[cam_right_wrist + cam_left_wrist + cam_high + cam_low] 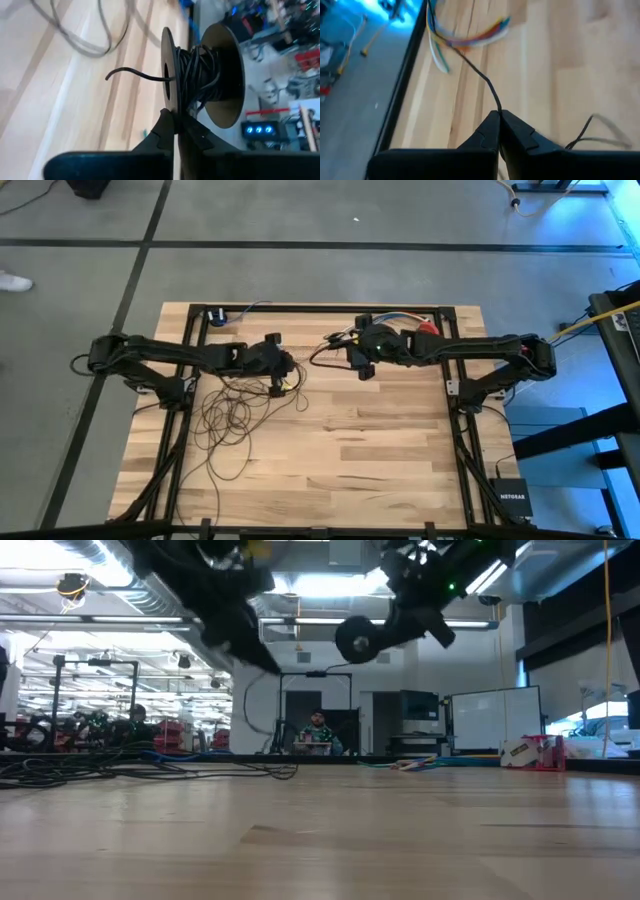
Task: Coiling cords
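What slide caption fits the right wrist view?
Right hand shut on the rim of a black spool partly wound with dark cord.

A wooden table [340,450] sits on a grey floor [300,270]. A bunch of coloured wires [470,37] lies near the table's far edge. A small black box [516,498] rests by the table's corner. A yellow cable [580,328] runs nearby. Far behind, a person [317,732] sits.
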`<state>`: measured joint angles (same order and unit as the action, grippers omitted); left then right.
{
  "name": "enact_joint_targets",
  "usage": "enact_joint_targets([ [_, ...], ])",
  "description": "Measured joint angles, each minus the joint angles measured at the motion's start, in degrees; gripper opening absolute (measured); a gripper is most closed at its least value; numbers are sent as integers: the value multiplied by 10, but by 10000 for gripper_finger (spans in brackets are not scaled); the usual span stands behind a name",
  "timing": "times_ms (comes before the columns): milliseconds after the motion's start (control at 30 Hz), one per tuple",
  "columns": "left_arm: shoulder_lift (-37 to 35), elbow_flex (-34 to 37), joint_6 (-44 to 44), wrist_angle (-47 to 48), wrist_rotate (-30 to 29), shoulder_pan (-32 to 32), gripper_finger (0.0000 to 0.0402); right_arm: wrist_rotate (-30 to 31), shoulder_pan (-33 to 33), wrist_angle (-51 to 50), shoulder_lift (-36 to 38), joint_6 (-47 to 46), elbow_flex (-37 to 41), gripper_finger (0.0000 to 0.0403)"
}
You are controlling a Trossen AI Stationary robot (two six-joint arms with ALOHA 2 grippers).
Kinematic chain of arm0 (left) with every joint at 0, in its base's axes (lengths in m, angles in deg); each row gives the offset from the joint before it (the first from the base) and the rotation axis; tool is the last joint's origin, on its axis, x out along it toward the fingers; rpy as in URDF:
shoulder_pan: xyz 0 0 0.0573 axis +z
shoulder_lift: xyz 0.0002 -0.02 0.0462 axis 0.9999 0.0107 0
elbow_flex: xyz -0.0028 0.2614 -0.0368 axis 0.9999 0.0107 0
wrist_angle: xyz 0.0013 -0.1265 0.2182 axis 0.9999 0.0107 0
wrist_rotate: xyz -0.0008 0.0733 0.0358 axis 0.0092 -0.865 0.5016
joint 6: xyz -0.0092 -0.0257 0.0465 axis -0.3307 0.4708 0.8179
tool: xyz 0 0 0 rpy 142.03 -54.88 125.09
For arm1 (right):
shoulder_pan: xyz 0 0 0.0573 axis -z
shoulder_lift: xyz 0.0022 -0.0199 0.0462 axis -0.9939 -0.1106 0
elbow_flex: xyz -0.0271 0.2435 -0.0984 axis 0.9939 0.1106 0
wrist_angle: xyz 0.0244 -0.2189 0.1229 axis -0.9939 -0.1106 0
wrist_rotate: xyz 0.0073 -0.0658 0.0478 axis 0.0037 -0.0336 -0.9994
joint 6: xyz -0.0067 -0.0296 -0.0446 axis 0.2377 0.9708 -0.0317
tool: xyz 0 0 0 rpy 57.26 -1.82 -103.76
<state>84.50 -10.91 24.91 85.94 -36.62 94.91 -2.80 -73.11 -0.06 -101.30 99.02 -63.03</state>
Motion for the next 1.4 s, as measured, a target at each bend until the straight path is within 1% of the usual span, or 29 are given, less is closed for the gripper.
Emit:
enact_joint_targets([
  [100, -33, 0, 7, -9, 0, -22, 2, -2, 0, -7, -15, 0, 0, 10],
  [233, -53, 0, 38, -73, 9, -38, 2, -26, 0, 12, -47, 1, 0, 10],
  [367, -44, 0, 88, -149, 71, -37, 1, -51, 0, 49, -87, 14, 0, 10],
  [467, -30, 0, 112, -201, 98, -25, 1, -78, 0, 80, -110, 27, 0, 10],
  [567, -16, 0, 127, -246, 127, -5, 1, -98, -1, 106, -124, 31, 0, 10],
  [667, 0, 0, 129, -275, 169, 18, 1, -133, -1, 110, -125, 39, 0, 10],
  [733, 9, 0, 129, -283, 185, 36, 1, -157, -1, 110, -125, 42, 0, 10],
  [833, 23, 0, 131, -281, 192, 61, 1, -192, -4, 109, -125, 42, 0, 10],
  [933, 37, 0, 127, -277, 205, 83, 1, -210, -12, 113, -125, 46, 0, 10],
  [1100, 59, 0, 128, -273, 213, 106, 1, -214, -36, 136, -125, 69, 0, 10],
  [1267, 80, 0, 127, -290, 256, 115, 1, -209, -56, 176, -125, 89, 0, 10],
  [1400, 100, 0, 121, -284, 265, 115, 1, -195, -70, 206, -125, 104, 0, 10],
])
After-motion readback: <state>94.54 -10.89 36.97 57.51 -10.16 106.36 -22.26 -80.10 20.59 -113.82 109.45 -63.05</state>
